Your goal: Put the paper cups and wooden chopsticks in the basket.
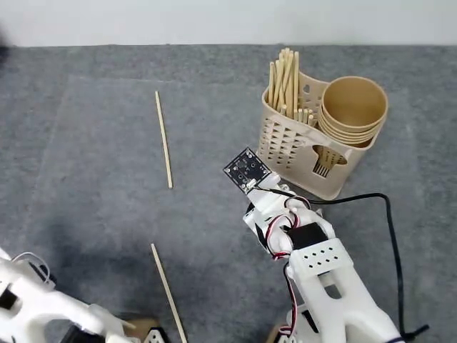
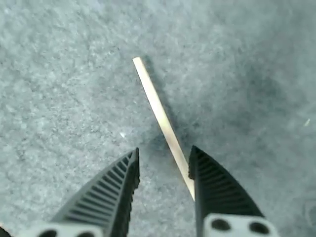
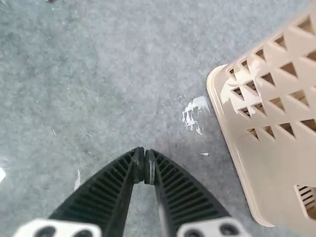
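Three wooden chopsticks [image 1: 164, 139] lie loose on the grey felt table [image 1: 107, 200]; the basket [image 1: 285, 143] holds paper cups [image 1: 355, 103] and a chopstick bundle [image 1: 285, 75]. Next, the left tool [image 2: 164, 149] gapes open astride a chopstick [image 2: 158, 113], gripping nothing. Lastly, the right tool [image 3: 144, 158] is closed and empty beside the basket [image 3: 276, 148], near white flecks [image 3: 193, 112].

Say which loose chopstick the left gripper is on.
The chopstick under the left arm: it runs between the fingers of the open left gripper. The other two lie in the open on the mat, no gripper by them.

The arms [image 1: 321, 268] are white plastic, the right one has red and black wires [image 1: 280, 239], and the fingers [image 3: 111, 195] are black (with ridges).
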Controlling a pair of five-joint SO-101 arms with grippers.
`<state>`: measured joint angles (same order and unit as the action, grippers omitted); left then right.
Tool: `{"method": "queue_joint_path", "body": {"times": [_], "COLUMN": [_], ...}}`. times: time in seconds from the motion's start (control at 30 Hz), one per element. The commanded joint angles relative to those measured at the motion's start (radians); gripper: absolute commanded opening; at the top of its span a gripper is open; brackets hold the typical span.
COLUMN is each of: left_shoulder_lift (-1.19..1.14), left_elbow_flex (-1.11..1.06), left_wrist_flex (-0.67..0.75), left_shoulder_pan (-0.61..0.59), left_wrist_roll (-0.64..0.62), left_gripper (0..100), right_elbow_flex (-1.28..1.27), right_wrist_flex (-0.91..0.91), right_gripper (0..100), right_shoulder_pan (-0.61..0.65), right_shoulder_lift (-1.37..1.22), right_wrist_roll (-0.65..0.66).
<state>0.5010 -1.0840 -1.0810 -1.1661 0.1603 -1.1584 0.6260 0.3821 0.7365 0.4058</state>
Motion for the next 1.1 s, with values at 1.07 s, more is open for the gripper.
{"method": "queue_joint_path", "body": {"times": [1.07], "left_shoulder_lift": [0.041], "left_elbow_flex": [-0.186], "left_wrist_flex": [0.238], "left_shoulder_pan": [0.157], "left_wrist_roll": [0.005], "left_gripper": [1], "right_elbow_flex": [0.005], "right_wrist_flex": [-0.018], "right_gripper": [1.5], "right_shoulder_pan": [0.001], "right_shoulder_lift": [0.028], "right_wrist_roll": [0.006]}}
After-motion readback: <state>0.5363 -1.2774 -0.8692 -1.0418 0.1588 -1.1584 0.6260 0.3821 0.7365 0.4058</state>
